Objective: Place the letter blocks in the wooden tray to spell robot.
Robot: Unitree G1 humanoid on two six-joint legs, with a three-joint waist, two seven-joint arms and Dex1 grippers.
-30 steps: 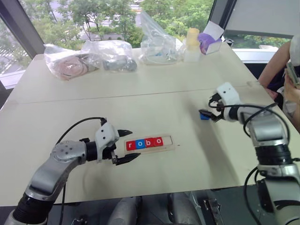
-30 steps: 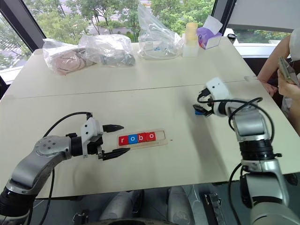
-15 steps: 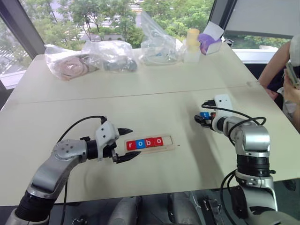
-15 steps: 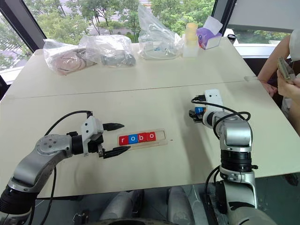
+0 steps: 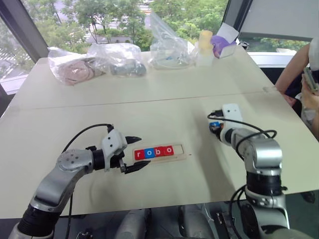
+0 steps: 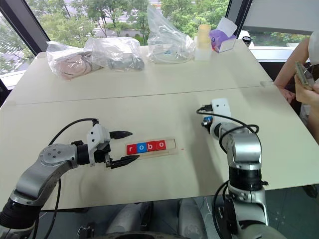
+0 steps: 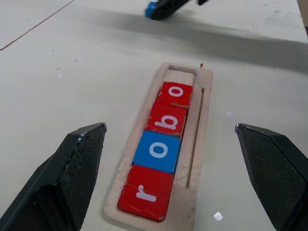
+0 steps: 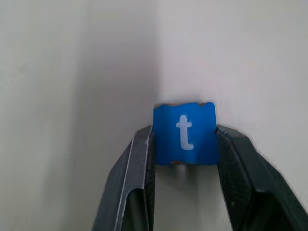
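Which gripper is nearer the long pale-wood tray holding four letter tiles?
Left. The left gripper sits open at the long pale-wood tray's end; the right gripper, shut on the blue t tile, is farther off.

3 red letter blocks (image 7: pixel 168 119), 2 blue (image 8: pixel 184 132), 1 tray (image 7: pixel 203 115).

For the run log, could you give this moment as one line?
right gripper: shut on t block | left gripper: open beside wooden tray | tray: r-o-b-o

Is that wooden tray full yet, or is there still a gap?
Not full. The wooden tray holds four letter blocks reading r, o, b, o, with one bare slot left at the end past the last o.
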